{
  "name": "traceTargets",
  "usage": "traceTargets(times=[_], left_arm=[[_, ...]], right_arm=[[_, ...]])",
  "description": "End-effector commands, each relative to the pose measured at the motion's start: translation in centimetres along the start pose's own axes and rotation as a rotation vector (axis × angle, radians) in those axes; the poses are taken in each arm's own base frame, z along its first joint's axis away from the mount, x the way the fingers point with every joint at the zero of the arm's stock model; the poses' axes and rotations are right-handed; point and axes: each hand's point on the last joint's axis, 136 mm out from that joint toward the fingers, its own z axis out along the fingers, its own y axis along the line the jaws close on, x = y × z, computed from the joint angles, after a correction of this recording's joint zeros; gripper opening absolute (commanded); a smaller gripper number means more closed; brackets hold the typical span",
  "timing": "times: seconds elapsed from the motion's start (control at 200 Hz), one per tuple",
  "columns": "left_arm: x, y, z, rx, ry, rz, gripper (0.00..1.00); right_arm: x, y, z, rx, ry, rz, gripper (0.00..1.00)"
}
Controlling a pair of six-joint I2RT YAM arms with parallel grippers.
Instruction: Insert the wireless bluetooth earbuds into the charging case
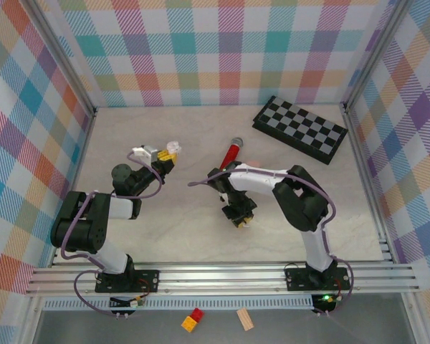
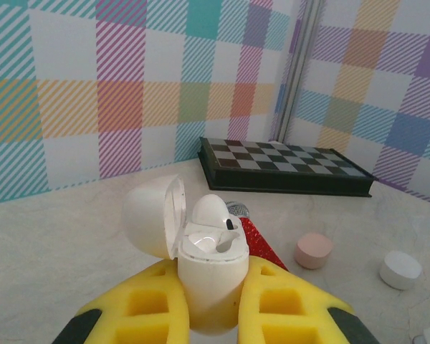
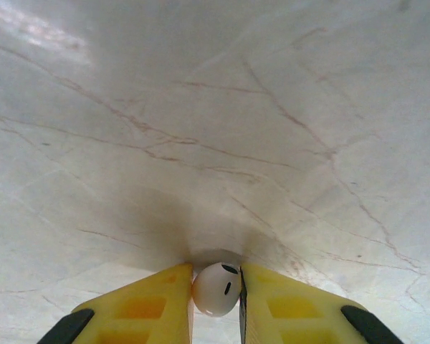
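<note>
A white earbud (image 3: 216, 289) sits low against the counter (image 3: 201, 107), about midway between the left and right edges and somewhat nearer the near edge than the far one. The right gripper (image 3: 216, 278) is pinched on it, one yellow finger touching each side. The bud's rounded body bulges up between them with its dark marks turned toward the wrist. Which way its stem or long axis runs cannot be told, since the lower part is hidden.

The coming move turns on where the charging case (image 2: 209, 272) lies from that bud. It is off toward the left edge and much farther from the near edge, held up off the counter rather than resting on it. The left gripper (image 1: 165, 155) is clamped on the case's body and holds it roughly upright. The lid (image 2: 152, 218) is swung open to one side and the mouth faces up. Another earbud (image 2: 209, 208) is seated in the far socket, and the nearer socket looks free, though its depth is hard to read.

The right arm is the one carrying the bud, so it would likely have to lift, cross leftward and come down stem-first over that free socket. The red microphone (image 1: 231, 153) lies between the two grippers, toward the far edge, just beside the likely path. The chessboard (image 1: 301, 127) is well apart in the far right corner
</note>
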Motion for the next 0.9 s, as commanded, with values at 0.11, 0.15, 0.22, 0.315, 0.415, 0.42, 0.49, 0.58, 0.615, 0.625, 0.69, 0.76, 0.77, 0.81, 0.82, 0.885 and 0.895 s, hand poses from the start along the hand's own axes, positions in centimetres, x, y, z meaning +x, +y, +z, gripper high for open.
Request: traceTargets(times=[0.11,0.15,0.22,0.315,0.415,0.42,0.49,0.58,0.615,0.625,0.69,0.76,0.77,0.81,0.82,0.885,0.895], left_arm=[[-1.9,-1.3,-0.1,0.041,-0.051,0.037,0.0],[-1.9,-1.5,0.0,0.043,-0.05,0.035,0.0],[-1.9,-2.0,0.2,0.055,-0.053,0.041,0.0],[-2.1,-3.7,0.6,0.096,-0.057,0.07,0.0],[-2.1,-5.9,1.3,0.132,-0.066,0.115,0.0],[-2.0,-5.9,1.4,0.132,-0.065,0.115,0.0],[-1.9,-7.2,2.1,0.143,-0.069,0.129,0.0],[-1.5,-8.5,3.1,0.138,-0.066,0.149,0.0],[-1.2,-9.1,3.5,0.14,-0.06,0.153,0.0],[-1.1,-9.2,3.6,0.14,-0.058,0.153,0.0],[-0.6,-10.2,4.4,0.138,-0.051,0.162,0.0],[0.0,-11.1,5.2,0.135,-0.044,0.163,0.0],[0.1,-11.2,5.3,0.132,-0.043,0.162,0.0],[0.4,-11.6,5.7,0.123,-0.039,0.161,0.0],[0.5,-11.7,5.7,0.12,-0.037,0.162,0.0],[1.1,-12.6,6.3,0.115,-0.028,0.172,0.0],[1.2,-12.8,6.3,0.116,-0.026,0.174,0.0]], right_arm=[[-1.3,-0.5,-2.8,-0.073,-0.145,0.056,0.22],[-1.4,-0.5,-3.4,-0.09,-0.169,0.064,0.22],[-1.8,-0.6,-4.3,-0.133,-0.215,0.083,0.22],[-2.2,-0.9,-6.1,-0.207,-0.296,0.113,0.22],[-2.6,-1.2,-8.3,-0.296,-0.385,0.135,0.22],[-2.6,-1.2,-8.4,-0.301,-0.388,0.135,0.22],[-2.8,-1.3,-9.8,-0.365,-0.44,0.137,0.22],[-2.9,-1.6,-11.5,-0.424,-0.503,0.145,0.22],[-2.9,-1.8,-12.1,-0.447,-0.528,0.151,0.22],[-2.9,-1.9,-12.3,-0.453,-0.534,0.156,0.22],[-2.9,-2.4,-13.7,-0.497,-0.59,0.173,0.22],[-2.9,-3.0,-15.2,-0.538,-0.646,0.191,0.22],[-2.9,-3.0,-15.4,-0.544,-0.653,0.193,0.22],[-2.9,-3.2,-16.3,-0.568,-0.681,0.196,0.23],[-2.8,-3.3,-16.5,-0.574,-0.688,0.197,0.23],[-2.8,-3.4,-17.8,-0.604,-0.727,0.195,0.23],[-2.8,-3.4,-18.0,-0.609,-0.733,0.194,0.23]])
